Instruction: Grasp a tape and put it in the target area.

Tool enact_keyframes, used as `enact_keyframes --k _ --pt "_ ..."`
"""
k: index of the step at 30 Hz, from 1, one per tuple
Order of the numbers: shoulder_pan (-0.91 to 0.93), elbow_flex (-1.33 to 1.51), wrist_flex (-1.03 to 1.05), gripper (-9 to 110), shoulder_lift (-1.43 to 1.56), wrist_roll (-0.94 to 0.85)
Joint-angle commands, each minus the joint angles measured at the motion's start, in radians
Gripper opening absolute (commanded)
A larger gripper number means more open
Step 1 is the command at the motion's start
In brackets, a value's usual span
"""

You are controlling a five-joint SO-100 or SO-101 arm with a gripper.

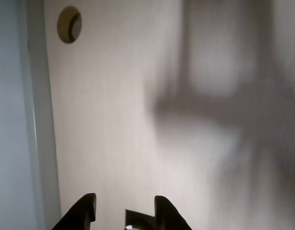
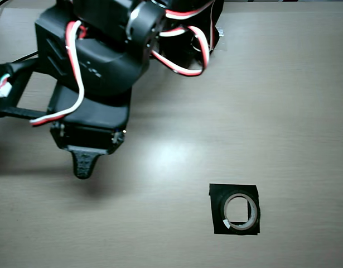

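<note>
The gripper comes into the wrist view from the bottom edge as two dark fingertips with a clear gap of pale table between them, so it is spread and holds nothing. In the overhead view the gripper shows as a single dark pointed tip aimed down the picture, below a black housing; from that angle the gap cannot be made out. Behind it the arm fills the upper left, black, with red and white wires looping over it. The tape lies flat to the lower right in the overhead view, well apart from the gripper, its pale core ringed by a dark edge and a small white tab at its lower left. It sits inside the target, a black square outline, with tan surface showing through the ring's middle. The table is tan wood grain. In the wrist view a round hole sits at the upper left of the table, beside a pale edge strip.
</note>
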Motion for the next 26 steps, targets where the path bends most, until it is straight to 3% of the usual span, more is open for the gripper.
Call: enact_keyframes --k 1,26 --pt "0.018 -0.003 -0.014 14 0.023 0.011" --pt "0.038 0.084 -0.052 13 0.063 0.026"
